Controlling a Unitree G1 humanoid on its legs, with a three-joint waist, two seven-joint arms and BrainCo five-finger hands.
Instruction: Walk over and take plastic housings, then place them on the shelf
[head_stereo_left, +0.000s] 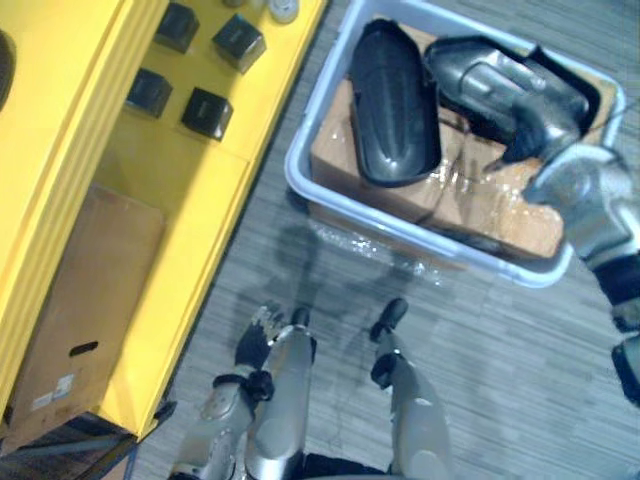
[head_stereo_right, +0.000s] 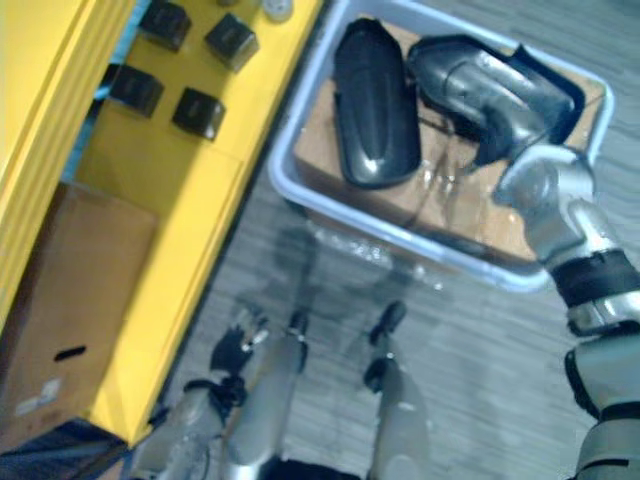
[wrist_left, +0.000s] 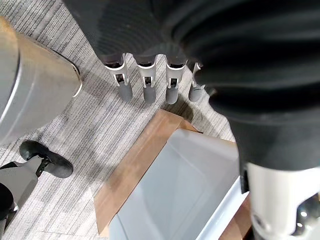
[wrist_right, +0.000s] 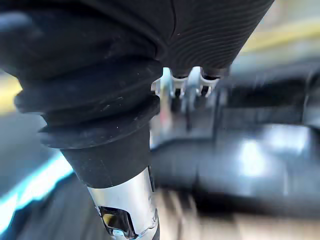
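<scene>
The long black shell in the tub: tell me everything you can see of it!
The long black housing is a smooth, shiny, plastic-looking shell, rounded at both ends. It lies flat on brown cardboard in the left half of the pale tub, beside a second greyer housing. Whether the two touch is unclear.

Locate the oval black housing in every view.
Left eye view: oval black housing, upper middle, lying left in the pale bin.
Right eye view: the housing, upper middle again.
Left wrist view: faces carpet instead.
Right wrist view: too blurred to tell.
Shared landmark: the bin's pale rim, in both eye views.
</scene>
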